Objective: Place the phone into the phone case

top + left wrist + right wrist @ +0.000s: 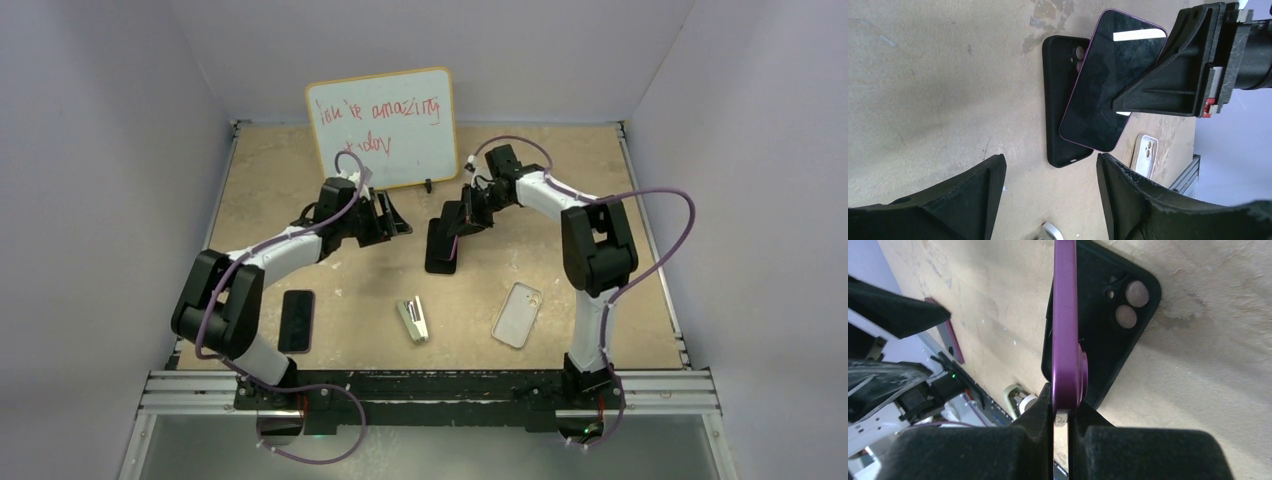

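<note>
Right end effector [1060, 412] is clamped well onto the purple phone [1108, 85], a deep hold close by the camera bump. That helps: with so much purchase the phone should not pivot or slide out once it is pressed down. Directly under that end effector lies a black case [1055, 95], while the whitish phone case [517, 314] sits flat on the desk [300, 170], well apart, back toward the arm's base. So the phone is over the right shell. Left end effector [392, 222] hangs spread wide and empty, just across from the phone, and a nudge could knock it askew.
</note>
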You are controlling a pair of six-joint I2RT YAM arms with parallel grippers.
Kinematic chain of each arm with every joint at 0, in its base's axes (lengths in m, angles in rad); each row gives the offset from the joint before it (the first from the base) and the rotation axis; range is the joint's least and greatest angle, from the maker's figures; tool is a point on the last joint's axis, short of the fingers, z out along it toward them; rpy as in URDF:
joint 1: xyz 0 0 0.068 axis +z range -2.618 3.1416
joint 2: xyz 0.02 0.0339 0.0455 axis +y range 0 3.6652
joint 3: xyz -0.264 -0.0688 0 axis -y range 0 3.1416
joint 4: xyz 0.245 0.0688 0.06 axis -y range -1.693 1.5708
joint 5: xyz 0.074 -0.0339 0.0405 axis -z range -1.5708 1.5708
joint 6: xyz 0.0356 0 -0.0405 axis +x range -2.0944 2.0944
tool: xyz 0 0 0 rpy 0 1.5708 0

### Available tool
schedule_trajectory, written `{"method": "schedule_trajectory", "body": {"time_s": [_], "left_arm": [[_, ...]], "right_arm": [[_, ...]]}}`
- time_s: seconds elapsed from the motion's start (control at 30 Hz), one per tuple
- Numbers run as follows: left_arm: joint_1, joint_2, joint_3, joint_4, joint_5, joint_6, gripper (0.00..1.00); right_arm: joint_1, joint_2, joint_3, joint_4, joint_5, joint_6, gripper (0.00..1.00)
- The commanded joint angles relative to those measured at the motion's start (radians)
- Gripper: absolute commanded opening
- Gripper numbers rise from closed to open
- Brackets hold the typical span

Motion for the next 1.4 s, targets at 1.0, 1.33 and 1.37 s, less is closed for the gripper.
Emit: {"method": "schedule_trajectory", "body": {"time_s": [1.0, 1.33, 1.37], "left_arm": [[-0.130, 0.304, 0.031, 0.275, 0.054, -0.056, 0.50], [-0.142, 0.330, 0.011, 0.313, 0.070, -0.073, 0.42], [-0.142, 0.330, 0.008, 0.315, 0.073, -0.073, 0.41]], "right_arm": [[-0.002, 0.197, 0.211, -0.283, -0.112, -0.078, 0.39], [-0.003, 0.050, 0.003, -0.001, -0.022, 0.099, 0.25], [-0.002, 0.052, -0.014, 0.008, -0.021, 0.103, 0.20]]}}
